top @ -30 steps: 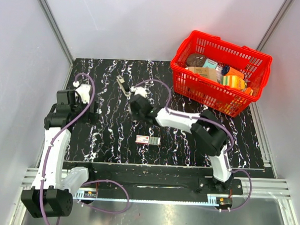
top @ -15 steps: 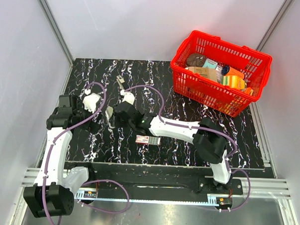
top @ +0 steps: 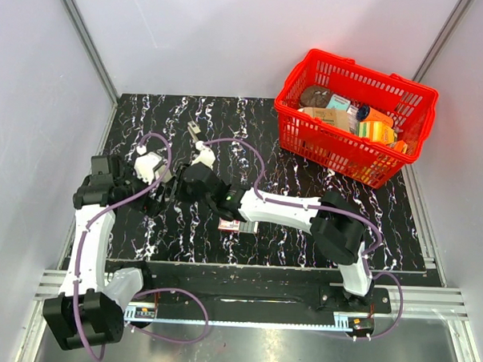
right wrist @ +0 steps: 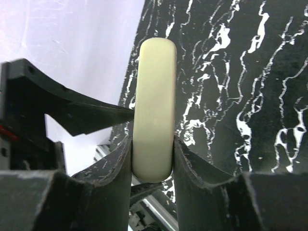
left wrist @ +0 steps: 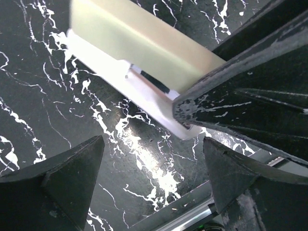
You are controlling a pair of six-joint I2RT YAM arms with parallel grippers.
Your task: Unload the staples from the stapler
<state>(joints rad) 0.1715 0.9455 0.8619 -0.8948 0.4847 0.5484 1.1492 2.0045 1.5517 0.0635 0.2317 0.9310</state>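
Note:
My right gripper (right wrist: 153, 166) is shut on a slim cream-and-white bar (right wrist: 154, 96) with a dark slot between its two layers. It holds the bar above the black marbled table. In the top view the right gripper (top: 183, 186) is at centre left, tip to tip with my left gripper (top: 164, 182). The left gripper (left wrist: 154, 180) is open and empty. The bar's end (left wrist: 139, 53) hangs just ahead of its jaws, not between them. A small black-and-silver stapler (top: 194, 130) lies on the table behind both grippers. I cannot make out any staples.
A red-and-white small box (top: 238, 226) lies near the front of the table. A red basket (top: 339, 153) full of groceries stands at the back right. The table's front edge and metal rail (left wrist: 192, 216) are low in the left wrist view.
The right arm has swung left and nearer, carrying the bar to the left gripper. The left arm has moved right to meet it. The black-and-silver stapler has stayed put.

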